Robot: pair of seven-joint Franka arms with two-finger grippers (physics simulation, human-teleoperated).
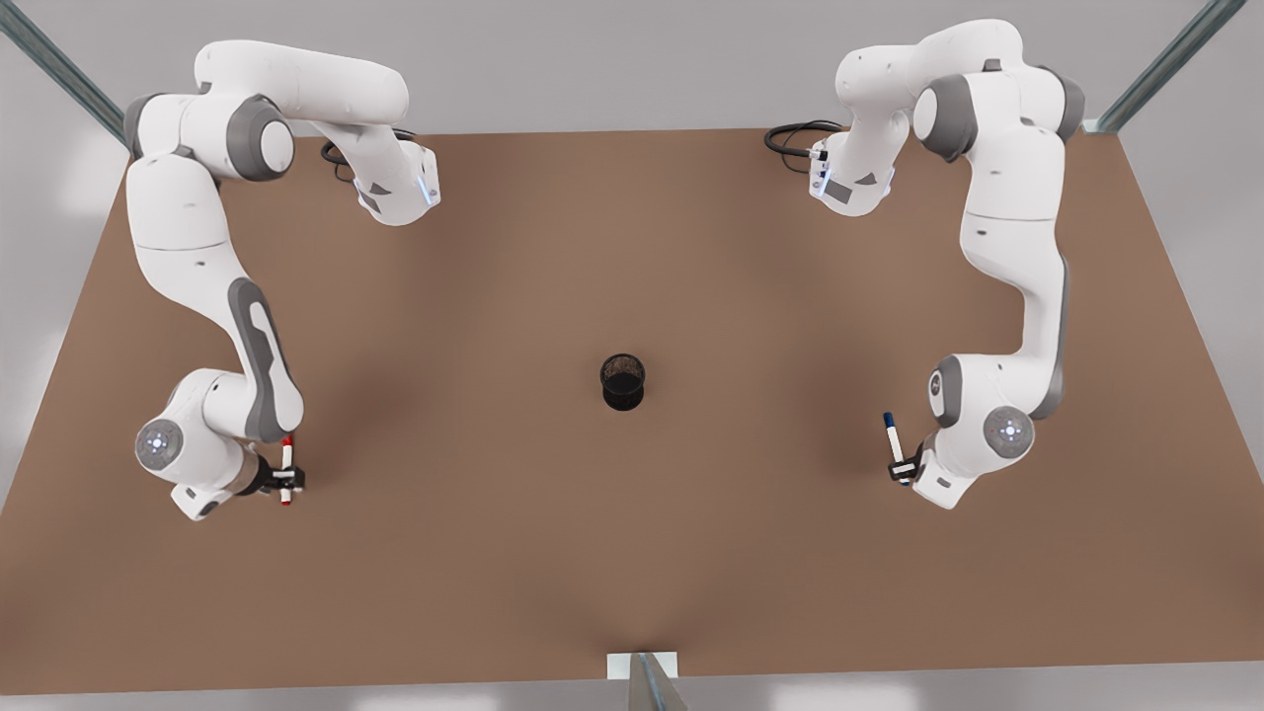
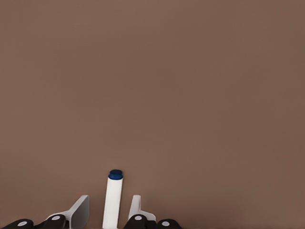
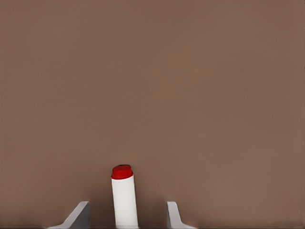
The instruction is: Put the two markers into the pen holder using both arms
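Red marker (image 3: 124, 198) amid right gripper (image 3: 127, 206), blue (image 2: 113, 200) left (image 2: 110, 199)

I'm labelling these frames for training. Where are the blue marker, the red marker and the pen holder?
blue marker (image 1: 893, 440): front view, white barrel above the left gripper.
red marker (image 3: 124, 200): right wrist view, white barrel below the red end.
pen holder (image 1: 623, 392): front view, black mesh wall.

I see the pen holder (image 1: 622, 381) mid-counter (image 1: 632, 573), one marker (image 1: 286, 471) far to the front view's left, the other marker (image 1: 894, 444) far right.
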